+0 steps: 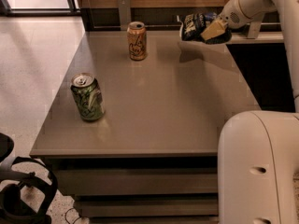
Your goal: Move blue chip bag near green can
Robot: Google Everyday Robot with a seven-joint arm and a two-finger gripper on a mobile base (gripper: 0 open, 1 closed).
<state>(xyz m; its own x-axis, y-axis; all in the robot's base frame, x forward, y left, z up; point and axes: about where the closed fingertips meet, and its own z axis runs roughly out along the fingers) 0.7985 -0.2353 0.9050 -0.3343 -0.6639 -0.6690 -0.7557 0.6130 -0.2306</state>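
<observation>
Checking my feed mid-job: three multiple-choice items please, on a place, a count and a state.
1. Where on the table is the green can? A near left; B far right; C centre.
2. How many cans stand there? A one; B two; C three.
3. The blue chip bag is: A lying flat; B held by the gripper; C beside the green can.
Key: A, it stands by the near left edge; B, green can plus orange can; B, the gripper at far right holds it above the table.
</observation>
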